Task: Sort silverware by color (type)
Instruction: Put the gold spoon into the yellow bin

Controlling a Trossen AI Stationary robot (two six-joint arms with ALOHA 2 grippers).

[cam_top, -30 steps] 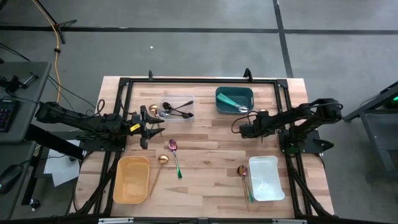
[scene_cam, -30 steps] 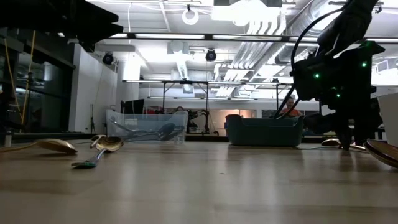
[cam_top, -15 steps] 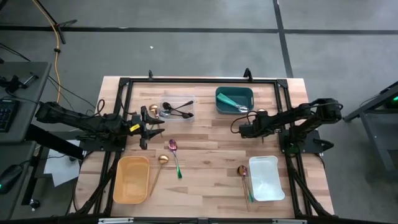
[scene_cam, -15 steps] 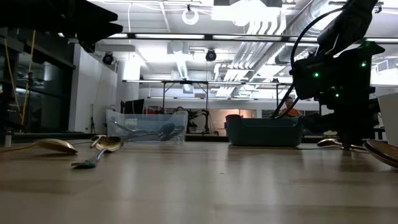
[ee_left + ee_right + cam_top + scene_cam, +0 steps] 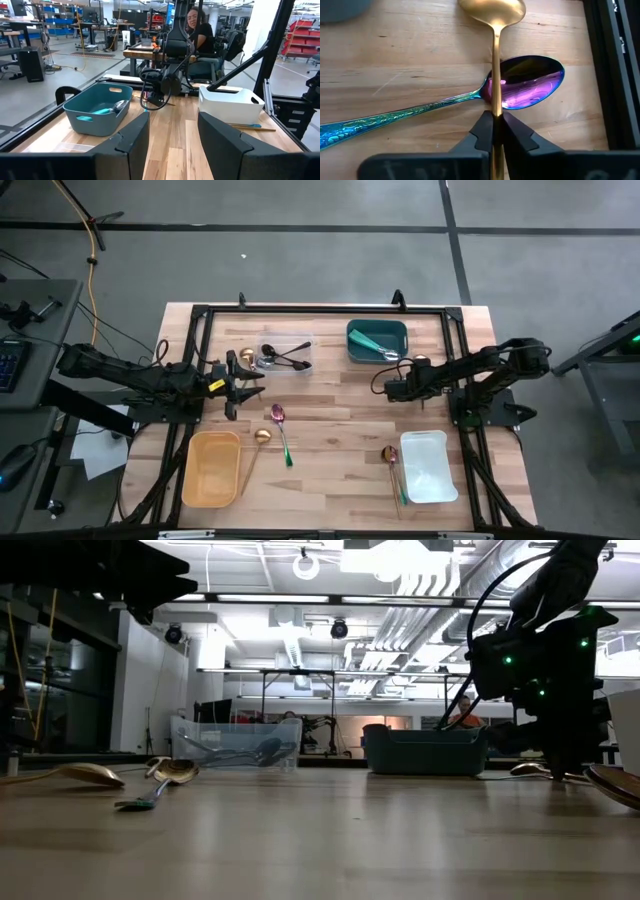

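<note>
A gold spoon [image 5: 493, 10] lies with its handle crossing over the bowl of an iridescent pink-purple spoon [image 5: 532, 87] on the wooden table, right of centre. My right gripper [image 5: 496, 122] [image 5: 393, 388] points steeply down there, shut on the gold handle. My left gripper [image 5: 172, 137] [image 5: 250, 384] hovers level at the table's left, open with nothing between its fingers. Loose on the table are a gold spoon [image 5: 258, 442], a pink spoon with a green handle [image 5: 282, 430] and a slim spoon [image 5: 393, 470]. My right gripper pinches the gold spoon's handle [image 5: 496, 102] between its two fingers [image 5: 482, 131], just past where it crosses the iridescent bowl. The fingers come from above, slanting down, one on each side of the handle. The spoon's bowl [image 5: 530, 769] lies low at the table.
A clear container [image 5: 285, 357] with dark spoons and a teal container [image 5: 377, 340] with teal-handled ones stand at the far side. An orange container [image 5: 212, 468] sits near left, a white one [image 5: 428, 465] near right. A black frame [image 5: 320, 310] rims the table.
My right gripper has shut, its fingers closing onto the gold spoon's handle while the arm stayed where it was. The spoon's bowl has shifted slightly on the table.
</note>
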